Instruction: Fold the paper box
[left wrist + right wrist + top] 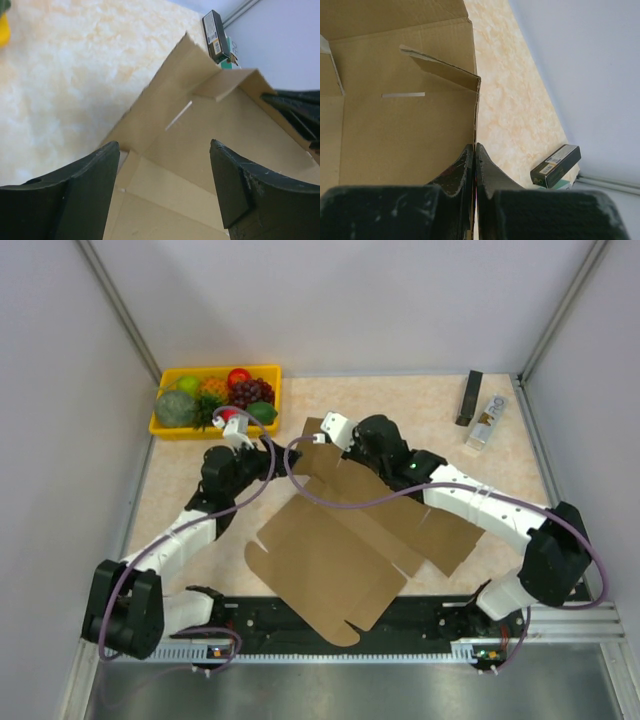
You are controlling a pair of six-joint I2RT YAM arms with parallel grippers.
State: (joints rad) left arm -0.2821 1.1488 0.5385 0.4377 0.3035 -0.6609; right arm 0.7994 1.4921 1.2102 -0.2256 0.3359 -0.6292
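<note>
The paper box (330, 550) is a brown die-cut cardboard sheet lying mostly flat in the middle of the table, with its far panel raised. My right gripper (475, 146) is shut on the upright edge of that raised panel (405, 130), one finger on each face. A small end flap (445, 72) is bent inward beside it. My left gripper (164, 145) hangs open just above the box's far-left corner (235, 125), with nothing between its fingers. In the top view the left gripper (240, 435) and right gripper (335, 430) flank the raised panel.
A yellow tray of fruit (215, 400) sits at the back left, close to the left gripper. A black box (470, 397) and a small clear pack (485, 423) lie at the back right. Grey walls close in both sides and the back.
</note>
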